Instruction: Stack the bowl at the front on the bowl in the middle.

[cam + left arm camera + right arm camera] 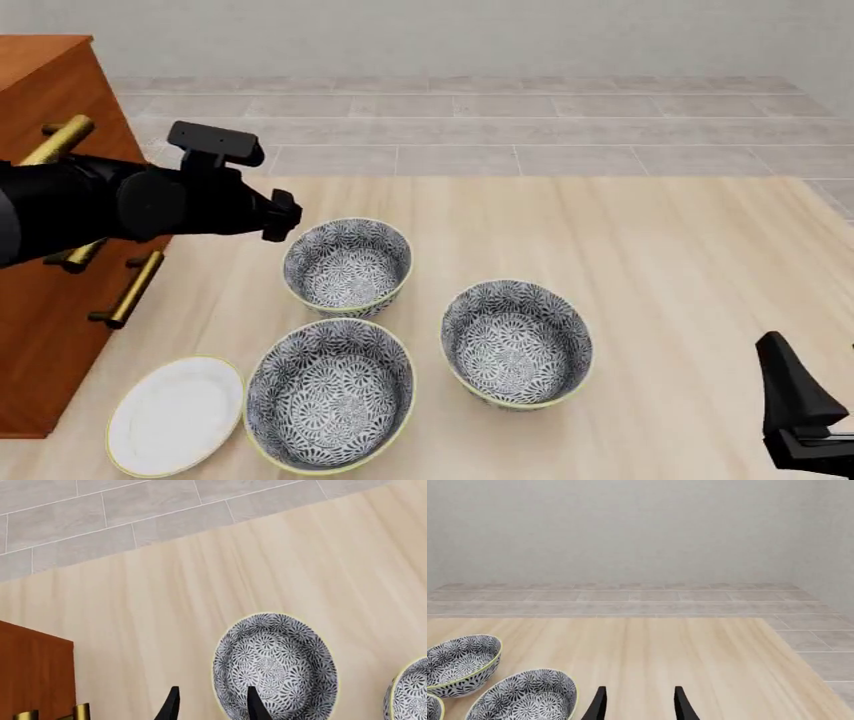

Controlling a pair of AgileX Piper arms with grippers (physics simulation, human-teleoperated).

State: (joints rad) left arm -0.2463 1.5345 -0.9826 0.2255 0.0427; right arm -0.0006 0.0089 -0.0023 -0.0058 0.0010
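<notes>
Your left gripper (211, 705) hangs over the back bowl (347, 266), fingers apart, holding nothing. Front bowl (330, 393) sits nearest you, beside the white plate (174, 415); middle bowl (517, 343) just to its right, unstacked. Right gripper (638, 705) low at table's (667, 250) right edge, fingers apart, empty.

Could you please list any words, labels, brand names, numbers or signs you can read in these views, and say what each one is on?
None: no readable text shows in any view. The three bowls bear only a floral pattern; the white plate and wooden cabinet are plain.
</notes>
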